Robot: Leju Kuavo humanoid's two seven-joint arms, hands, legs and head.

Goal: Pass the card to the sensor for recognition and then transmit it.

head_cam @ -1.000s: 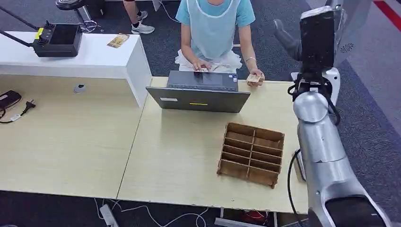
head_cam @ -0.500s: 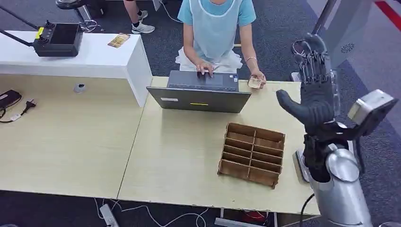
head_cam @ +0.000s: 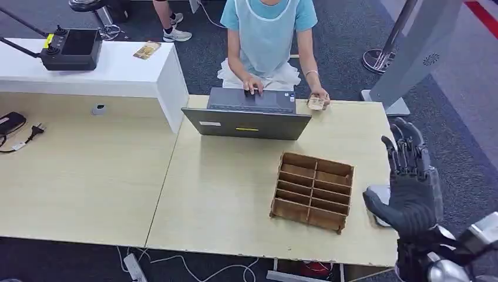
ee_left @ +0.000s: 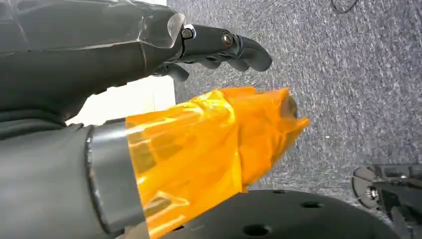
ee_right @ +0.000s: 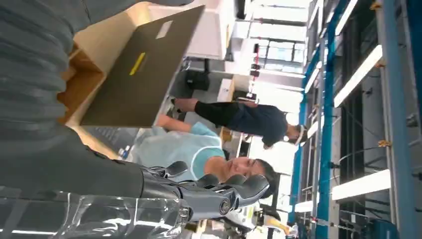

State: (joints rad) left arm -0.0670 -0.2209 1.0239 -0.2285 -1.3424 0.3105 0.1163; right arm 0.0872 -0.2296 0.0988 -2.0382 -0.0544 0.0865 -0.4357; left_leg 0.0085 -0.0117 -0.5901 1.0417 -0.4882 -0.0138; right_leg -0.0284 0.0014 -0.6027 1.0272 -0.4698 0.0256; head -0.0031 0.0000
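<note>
Nowhere legible writing, laptop [head_cam: 246, 114] yellow sticker

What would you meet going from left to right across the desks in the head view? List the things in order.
Black phone → controller → laptop → wooden organiser → right hand.

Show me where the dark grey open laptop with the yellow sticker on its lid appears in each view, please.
Head view: the dark grey laptop stands at the table's far side, with its lid back facing the camera.
Right wrist view: its lid with the yellow sticker appears turned on its side.
Left wrist view: this camera looks at the grey carpet.
Shared landmark: the brown wooden compartment box beside the laptop.
</note>
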